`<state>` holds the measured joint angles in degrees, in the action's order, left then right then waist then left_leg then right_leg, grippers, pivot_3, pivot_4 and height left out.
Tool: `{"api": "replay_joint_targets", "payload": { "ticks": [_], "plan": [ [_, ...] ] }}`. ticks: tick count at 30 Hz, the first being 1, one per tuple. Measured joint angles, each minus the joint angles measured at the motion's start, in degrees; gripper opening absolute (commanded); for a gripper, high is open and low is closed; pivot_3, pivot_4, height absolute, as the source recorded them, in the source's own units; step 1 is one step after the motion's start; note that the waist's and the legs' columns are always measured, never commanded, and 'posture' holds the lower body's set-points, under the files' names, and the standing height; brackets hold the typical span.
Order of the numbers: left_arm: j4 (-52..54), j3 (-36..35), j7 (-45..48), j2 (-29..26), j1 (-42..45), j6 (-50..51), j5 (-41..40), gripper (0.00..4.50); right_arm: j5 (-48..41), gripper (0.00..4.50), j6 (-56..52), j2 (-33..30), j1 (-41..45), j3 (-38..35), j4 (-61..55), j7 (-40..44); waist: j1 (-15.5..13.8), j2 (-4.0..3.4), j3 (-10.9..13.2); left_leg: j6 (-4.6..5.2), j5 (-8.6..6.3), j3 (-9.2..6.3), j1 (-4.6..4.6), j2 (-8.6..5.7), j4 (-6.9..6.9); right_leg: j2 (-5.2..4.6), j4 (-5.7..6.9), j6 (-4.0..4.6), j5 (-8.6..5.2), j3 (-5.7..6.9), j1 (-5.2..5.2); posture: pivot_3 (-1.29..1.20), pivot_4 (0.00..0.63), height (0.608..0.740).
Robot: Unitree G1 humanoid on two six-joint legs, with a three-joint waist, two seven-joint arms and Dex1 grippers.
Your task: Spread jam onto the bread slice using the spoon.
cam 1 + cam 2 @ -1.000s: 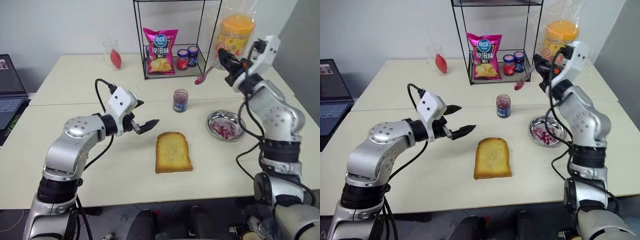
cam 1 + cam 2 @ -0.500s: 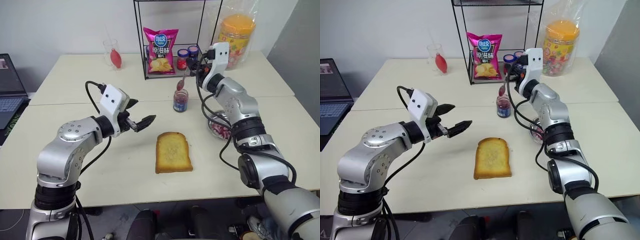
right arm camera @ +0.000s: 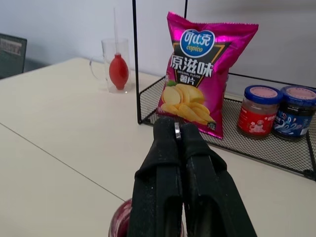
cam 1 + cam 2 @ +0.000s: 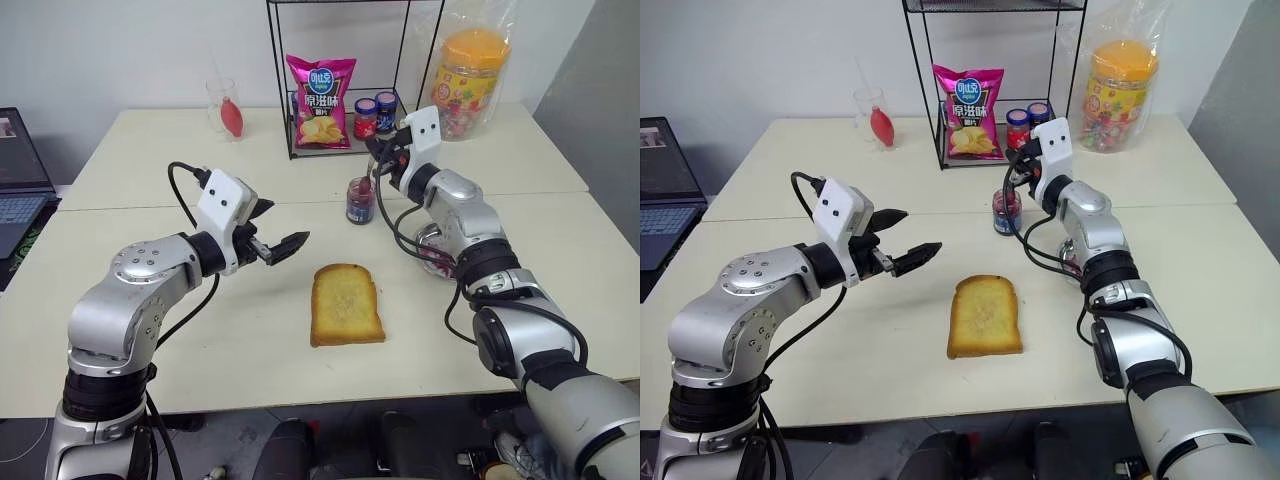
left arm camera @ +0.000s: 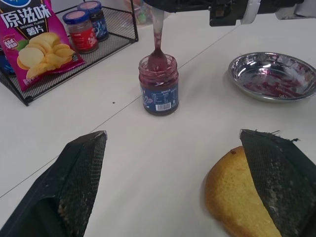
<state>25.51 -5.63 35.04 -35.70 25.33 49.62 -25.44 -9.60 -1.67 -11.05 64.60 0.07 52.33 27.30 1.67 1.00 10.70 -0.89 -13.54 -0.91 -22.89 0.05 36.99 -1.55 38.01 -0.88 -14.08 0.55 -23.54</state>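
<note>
The right gripper (image 4: 378, 160), clamped on the spoon (image 5: 158, 38), comes down and across from its raised spot near the orange-lidded tub (image 4: 472, 62) to just above the open jar (image 5: 158, 85). The spoon, earlier hanging in the air with a red-coated bowl, now stands upright with its bowl dipped in the jam (image 5: 158, 66). The right forearm has swung in low over the table (image 4: 150, 160).

We see a cream surface (image 4: 150, 330) crossed by a seam. Directly on it lie the bread slice (image 4: 346, 304), the open jar of jam (image 4: 360, 201), a metal dish (image 4: 437, 248) near that jar, a black wire rack (image 4: 345, 80), a clear glass (image 4: 224, 108) and a large orange-lidded container (image 4: 472, 70).
</note>
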Motion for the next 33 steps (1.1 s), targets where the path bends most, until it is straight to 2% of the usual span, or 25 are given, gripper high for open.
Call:
{"api": "replay_joint_targets", "payload": {
  "ticks": [5, 16, 25, 33],
  "plan": [
    [-0.02, 0.93, 0.04, 0.00, 0.08, -0.14, -0.01, 4.50, 1.22, 0.06, 0.31, 0.61, 0.05, -0.20, 2.32, -0.44, 0.00, 0.00, 0.00, 0.00, 0.00, 0.00, 0.00, 0.00, 0.00, 0.00, 0.00, 0.00, 0.00, 0.00, 0.00, 0.00, 0.150, 0.740],
    [-0.28, 2.34, 0.12, 0.00, 0.65, -1.46, 0.11, 4.50, -0.74, 0.06, -6.48, 2.66, 2.46, -5.28, 5.25, -2.59, 0.00, 0.00, 0.00, 0.00, 0.00, -0.01, -0.01, 0.01, -0.01, -0.10, -0.01, 0.02, 0.01, 0.01, 0.00, 0.00, 0.150, 0.740],
    [-1.09, 2.99, 0.07, 0.03, 1.45, -2.58, 0.13, 4.50, -8.81, 0.06, -18.34, 3.53, 4.94, -14.75, 5.40, -6.99, -0.01, 0.00, 0.00, 0.00, 0.00, -0.01, -0.01, 0.01, -0.02, -0.13, -0.01, 0.03, 0.01, 0.02, 0.00, 0.00, 0.150, 0.740],
    [-2.86, 3.02, 0.03, 0.04, 2.01, -3.72, 0.40, 4.50, -12.49, 0.06, -23.10, 3.51, 4.98, -19.68, 5.38, -10.10, 0.00, 0.00, 0.00, 0.00, 0.00, 0.01, -0.01, 0.01, -0.02, -0.12, -0.01, 0.02, 0.01, 0.02, 0.00, 0.00, 0.150, 0.740]
  ]
}}
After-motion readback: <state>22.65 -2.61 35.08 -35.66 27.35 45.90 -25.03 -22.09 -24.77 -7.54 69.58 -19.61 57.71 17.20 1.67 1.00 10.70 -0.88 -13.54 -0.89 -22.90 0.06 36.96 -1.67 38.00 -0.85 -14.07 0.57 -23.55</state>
